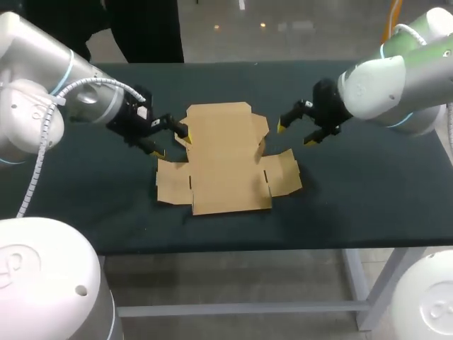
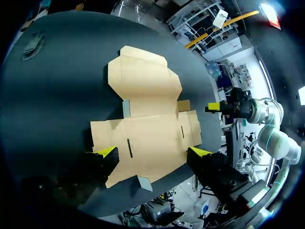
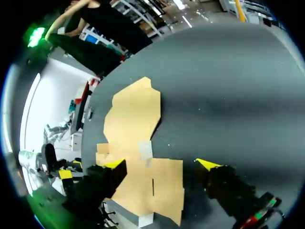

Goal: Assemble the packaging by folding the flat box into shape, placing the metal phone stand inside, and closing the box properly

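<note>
A: Fingers [image 2: 107, 152] first: how do they stand?
B: Wide apart on both, holding nothing. The left gripper [image 1: 172, 142] sits at the flat box's [image 1: 223, 159] left edge; the right gripper [image 1: 295, 134] hangs just off its right flap.
A: Long axis?
B: Near-to-far across the counter [image 1: 368, 191], between the arms (left looks nearer). Phone stand: cannot make out.

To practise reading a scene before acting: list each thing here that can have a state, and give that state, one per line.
cardboard box: unfolded, lying flat, not yet shaped
left gripper: jaws open, at the box's left side
right gripper: jaws open, by the box's right side
</note>
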Tool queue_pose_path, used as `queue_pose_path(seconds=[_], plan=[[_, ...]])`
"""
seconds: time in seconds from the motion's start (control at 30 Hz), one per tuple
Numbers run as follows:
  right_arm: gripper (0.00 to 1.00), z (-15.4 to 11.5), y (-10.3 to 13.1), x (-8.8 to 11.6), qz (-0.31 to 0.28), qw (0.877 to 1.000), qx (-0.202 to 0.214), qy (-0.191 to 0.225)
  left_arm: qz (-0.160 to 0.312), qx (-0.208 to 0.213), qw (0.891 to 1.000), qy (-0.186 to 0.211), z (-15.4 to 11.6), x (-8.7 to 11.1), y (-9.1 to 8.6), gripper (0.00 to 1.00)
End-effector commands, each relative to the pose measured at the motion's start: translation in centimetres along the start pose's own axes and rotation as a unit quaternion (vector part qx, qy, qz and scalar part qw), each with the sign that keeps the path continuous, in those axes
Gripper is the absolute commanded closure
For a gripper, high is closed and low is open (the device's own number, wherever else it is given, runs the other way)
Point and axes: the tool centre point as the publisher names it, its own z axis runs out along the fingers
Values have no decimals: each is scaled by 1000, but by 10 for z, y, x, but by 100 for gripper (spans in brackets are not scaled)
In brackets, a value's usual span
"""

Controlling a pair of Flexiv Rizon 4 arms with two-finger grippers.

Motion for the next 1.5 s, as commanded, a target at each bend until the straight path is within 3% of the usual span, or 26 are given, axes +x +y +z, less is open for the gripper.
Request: queue_pose_path(seconds=[0.03, 0.53, 0.73, 0.97, 1.03, 1.13, 1.17, 1.23, 1.3, 1.5], plan=[[0, -3, 3, -3, -1, 980, 68, 189, 0, -1, 1000, -2, 0, 1, 0, 0], [0, -18, 16, -9, -1, 965, 85, 249, 6, -19, 999, 45, -20, -7, -21, 0], [0, -6, 32, -12, 19, 953, 95, 288, -1, -23, 998, 52, -24, -13, -36, 0], [0, 16, 45, -7, -1, 952, 83, 295, -1, -34, 996, 80, -30, -20, -49, 0], [6, 22, 48, -6, -9, 954, 75, 290, -2, -37, 996, 84, -31, -22, -53, 0], [35, 32, 53, -5, -12, 952, 78, 295, -3, -38, 996, 86, -32, -24, -56, 0], [39, 34, 55, -4, -19, 952, 78, 296, -3, -38, 996, 87, -32, -24, -57, 0], [41, 39, 58, -3, -22, 955, 74, 288, -3, -39, 996, 86, -32, -24, -59, 0], [50, 43, 62, -1, -24, 954, 74, 289, -3, -41, 995, 87, -33, -25, -61, 0], [51, 59, 70, 4, -27, 958, 73, 274, -3, -46, 994, 98, -35, -30, -74, 0]])
